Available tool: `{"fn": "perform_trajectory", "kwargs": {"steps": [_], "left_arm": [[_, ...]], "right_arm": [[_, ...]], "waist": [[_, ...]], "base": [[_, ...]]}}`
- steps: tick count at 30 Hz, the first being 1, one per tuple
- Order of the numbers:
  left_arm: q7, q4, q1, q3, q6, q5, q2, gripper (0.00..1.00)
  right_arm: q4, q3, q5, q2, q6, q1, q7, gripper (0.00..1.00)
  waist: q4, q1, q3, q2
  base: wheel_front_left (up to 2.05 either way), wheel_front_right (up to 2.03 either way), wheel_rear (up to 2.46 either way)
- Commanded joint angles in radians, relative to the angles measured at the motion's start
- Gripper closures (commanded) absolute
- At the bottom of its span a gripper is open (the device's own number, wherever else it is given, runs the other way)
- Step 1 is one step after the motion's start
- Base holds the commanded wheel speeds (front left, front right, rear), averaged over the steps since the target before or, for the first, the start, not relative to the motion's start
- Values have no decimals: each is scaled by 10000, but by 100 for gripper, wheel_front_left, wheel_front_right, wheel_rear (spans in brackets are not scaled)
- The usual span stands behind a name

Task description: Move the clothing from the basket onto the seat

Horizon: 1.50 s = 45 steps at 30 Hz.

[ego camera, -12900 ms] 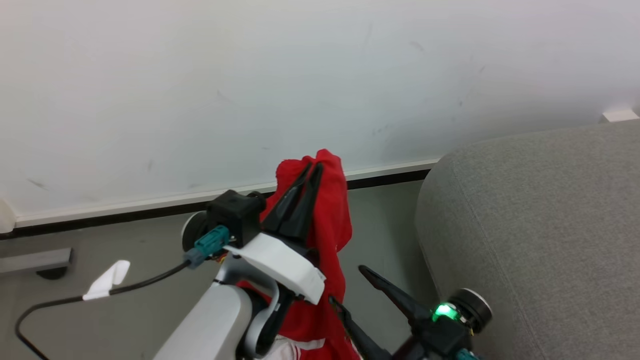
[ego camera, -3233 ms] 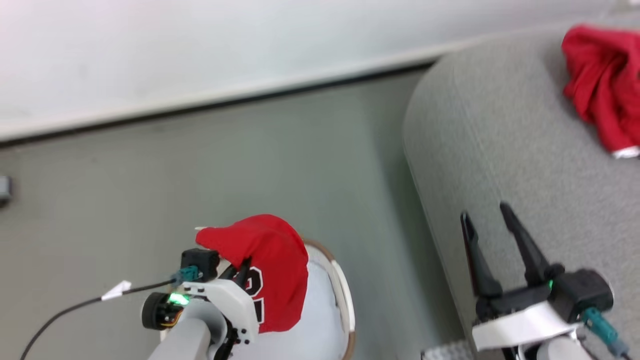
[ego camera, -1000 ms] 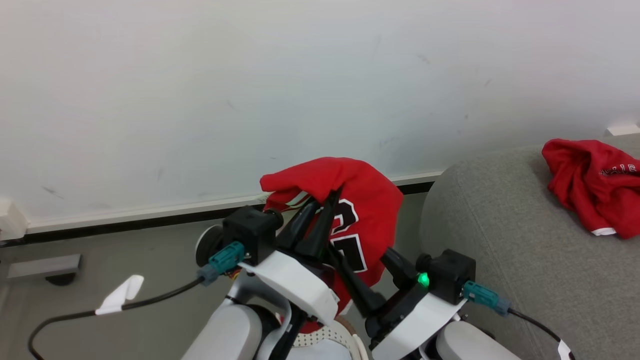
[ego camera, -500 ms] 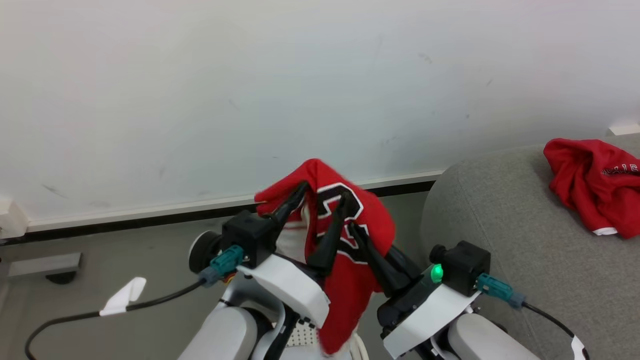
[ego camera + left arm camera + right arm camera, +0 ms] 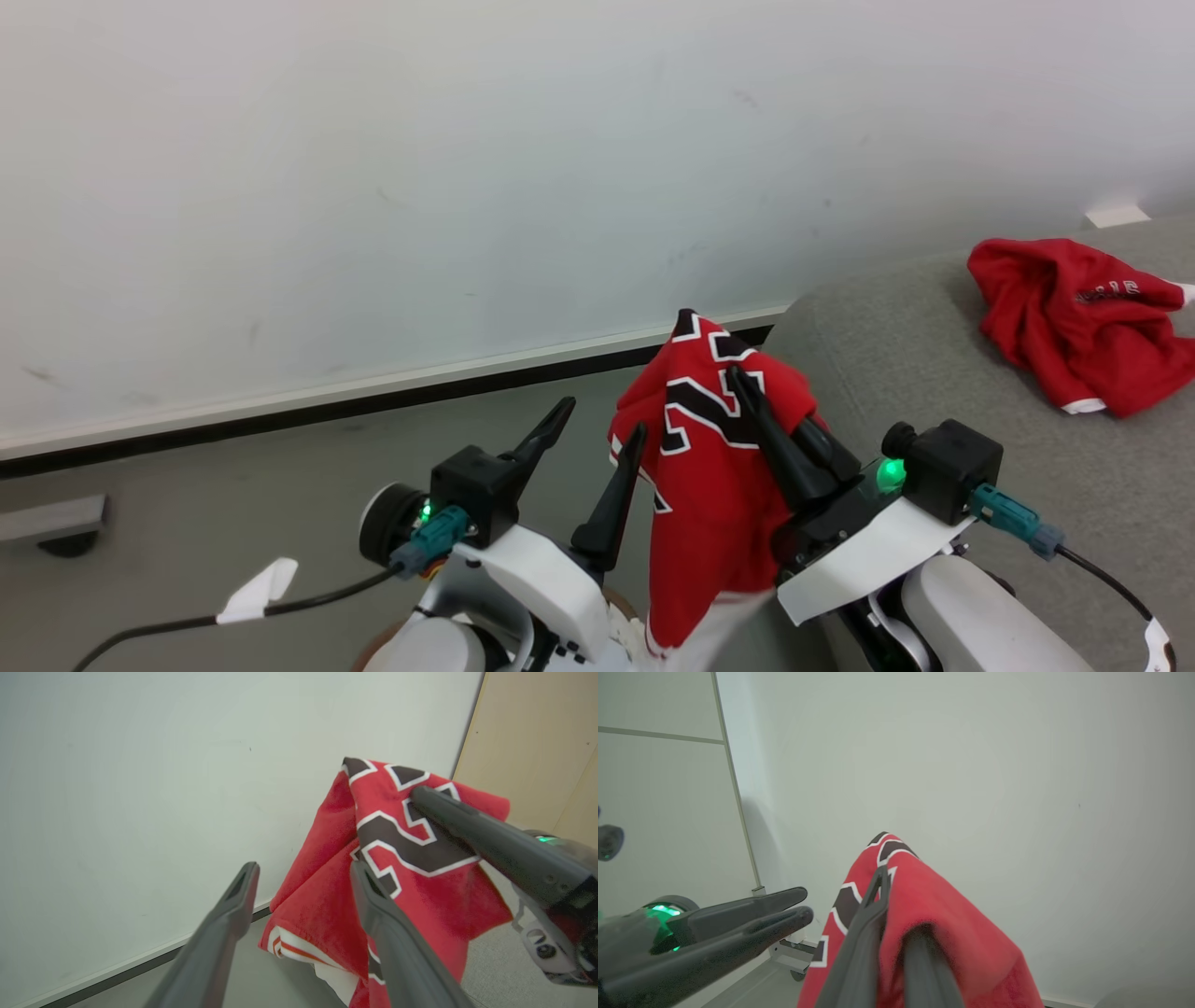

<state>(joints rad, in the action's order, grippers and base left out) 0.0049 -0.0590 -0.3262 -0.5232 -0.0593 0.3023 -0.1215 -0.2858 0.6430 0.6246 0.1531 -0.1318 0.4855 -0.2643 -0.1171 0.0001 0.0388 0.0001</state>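
The clothing is two red garments. A jersey (image 5: 714, 485) with a black-and-white number hangs from my right gripper (image 5: 738, 378), which is shut on its top fold just left of the seat's (image 5: 896, 364) rounded grey edge. In the right wrist view the jersey (image 5: 966, 938) drapes over my right gripper (image 5: 896, 900). My left gripper (image 5: 603, 417) stands open and empty beside the cloth, its fingers apart in its own view (image 5: 303, 872) next to the jersey (image 5: 322, 900). A second red garment (image 5: 1064, 313) lies on the seat. A sliver of the basket's rim (image 5: 620, 599) peeks out at the bottom.
A white wall with a dark baseboard (image 5: 373, 401) runs behind the grey floor. A black cable with a white tag (image 5: 257, 590) trails at lower left, and a grey object (image 5: 51, 523) sits on the floor at far left. A wooden panel (image 5: 537, 742) stands at the right.
My left gripper has opened and let go of the jersey. My right gripper has shut on it and carried it right, toward the seat. The head view has shifted a little.
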Motion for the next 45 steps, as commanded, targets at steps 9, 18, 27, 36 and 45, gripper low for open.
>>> {"fn": "perform_trajectory", "kwargs": {"steps": [9,18,27,36,45], "left_arm": [[-219,-79,231,-59,-87,73,-50,0],[-394,-189,234,-248,-72,161,92,0],[-491,-267,50,-585,-41,94,242,0],[-319,-211,-415,-924,59,-131,259,0],[198,173,-1668,-1228,315,-544,202,0]], "right_arm": [[268,-299,-147,394,22,-165,-1,100],[549,-477,-190,909,22,-214,-1,100],[1011,-876,-262,1375,22,-480,1,100],[1455,-1815,-427,1463,22,-608,-1,100],[1641,-3819,-1162,1503,22,893,1,100]], "waist": [[-931,-1,-152,-1],[-2110,-1,-412,-1],[-3190,-1,-836,-1],[-3428,-1,-1702,-1],[-2708,-1,-3840,-1]], "base": [[0,0,0],[0,0,0],[0,0,0],[0,0,0],[0,0,0]]}}
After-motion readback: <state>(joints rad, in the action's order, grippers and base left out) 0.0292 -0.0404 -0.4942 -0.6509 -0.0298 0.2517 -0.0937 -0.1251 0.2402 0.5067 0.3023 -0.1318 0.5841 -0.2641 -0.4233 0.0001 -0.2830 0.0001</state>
